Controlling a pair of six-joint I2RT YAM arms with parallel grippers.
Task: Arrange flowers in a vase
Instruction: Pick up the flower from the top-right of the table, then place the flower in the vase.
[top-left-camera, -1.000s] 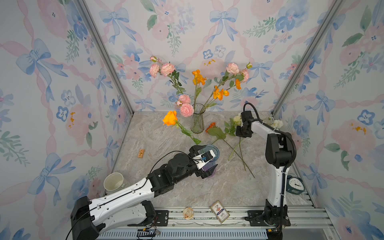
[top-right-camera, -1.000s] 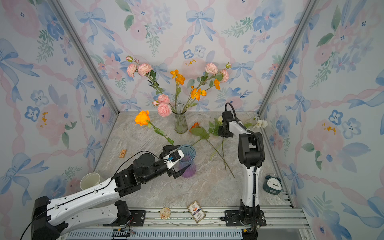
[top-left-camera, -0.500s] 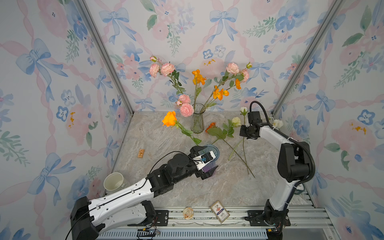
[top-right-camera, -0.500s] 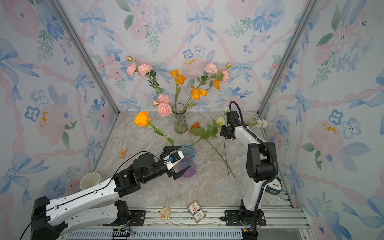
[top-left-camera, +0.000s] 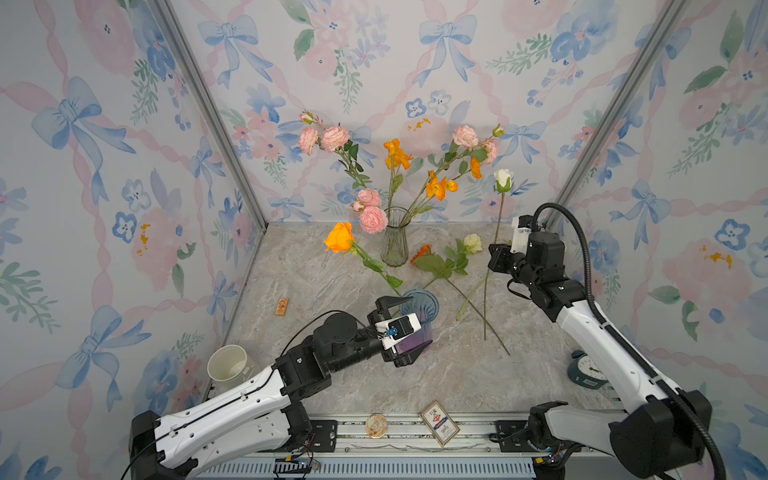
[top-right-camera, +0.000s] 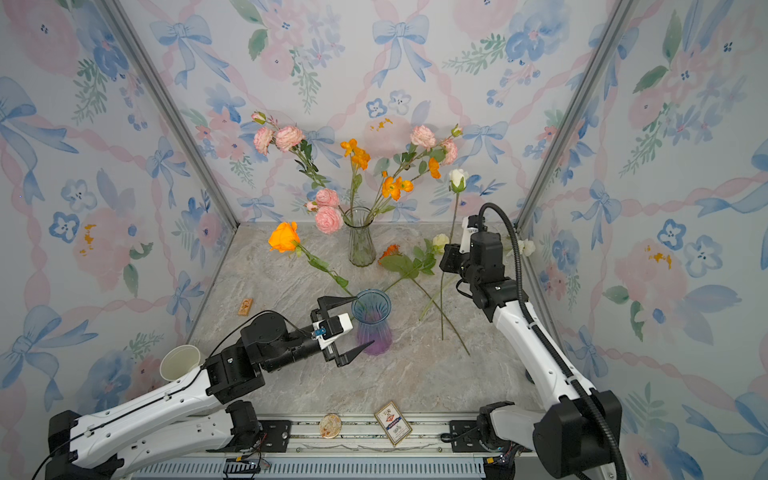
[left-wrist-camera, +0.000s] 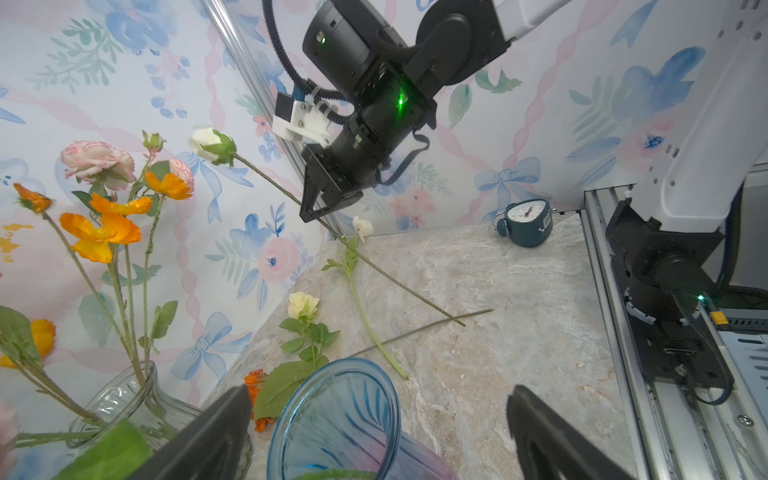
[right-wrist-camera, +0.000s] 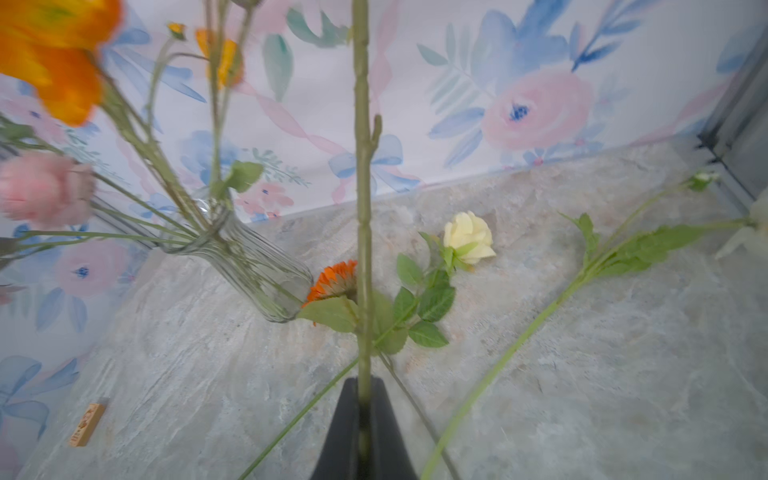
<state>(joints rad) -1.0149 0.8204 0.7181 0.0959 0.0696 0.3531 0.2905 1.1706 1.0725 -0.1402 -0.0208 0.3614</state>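
Note:
My right gripper (top-left-camera: 496, 254) (right-wrist-camera: 363, 388) is shut on the green stem of a white rosebud (top-left-camera: 503, 179) (top-right-camera: 458, 178). The flower stands nearly upright, its lower end down by the table. My left gripper (top-left-camera: 409, 328) (left-wrist-camera: 379, 390) is open, its fingers on either side of a blue-purple vase (top-left-camera: 419, 309) (top-right-camera: 371, 322) without touching it. An orange rose (top-left-camera: 340, 237) leans out of that vase. Pink blooms and orange poppies fill a clear glass vase (top-left-camera: 395, 245) at the back. A cream rose (top-left-camera: 472, 242) and an orange bloom (top-left-camera: 422, 251) lie on the table.
Another white flower (top-right-camera: 527, 247) lies by the right wall. A paper cup (top-left-camera: 228, 365) stands front left and a teal clock (top-left-camera: 588, 370) front right. On the front rail lie a card box (top-left-camera: 439, 423) and a round disc (top-left-camera: 376, 424). A small wooden block (top-left-camera: 282, 306) is at the left.
The right gripper has risen and drawn back to the right, lifting the white rosebud from low over the table to nearly upright. The left arm has moved only slightly.

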